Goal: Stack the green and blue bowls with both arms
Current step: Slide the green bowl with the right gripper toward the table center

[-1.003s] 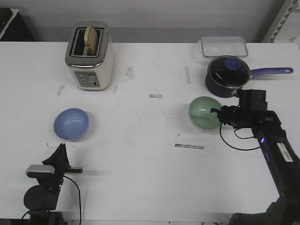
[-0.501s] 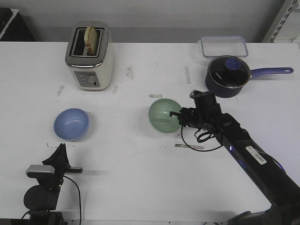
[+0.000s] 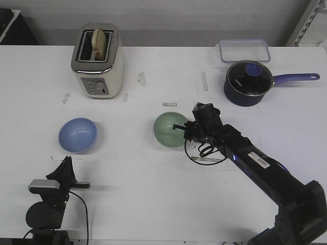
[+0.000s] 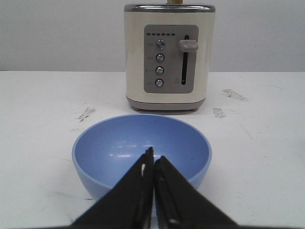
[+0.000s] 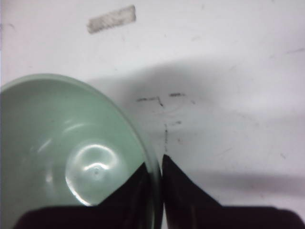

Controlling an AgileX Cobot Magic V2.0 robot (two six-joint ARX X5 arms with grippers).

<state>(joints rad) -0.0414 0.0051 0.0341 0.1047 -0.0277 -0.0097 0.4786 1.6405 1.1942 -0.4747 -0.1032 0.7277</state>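
The green bowl (image 3: 170, 129), pinched at its rim by the right gripper (image 3: 180, 127), has been carried leftward to mid-table, well apart from the unstacked blue bowl (image 3: 77, 135), before which the left gripper (image 4: 153, 164) is held closed and empty.

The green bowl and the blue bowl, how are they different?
The green bowl has its rim pinched by the right gripper; the blue bowl sits free, untouched. Green is mid-table; blue is at the left, before the toaster. Both are round, smooth and look equal in size.
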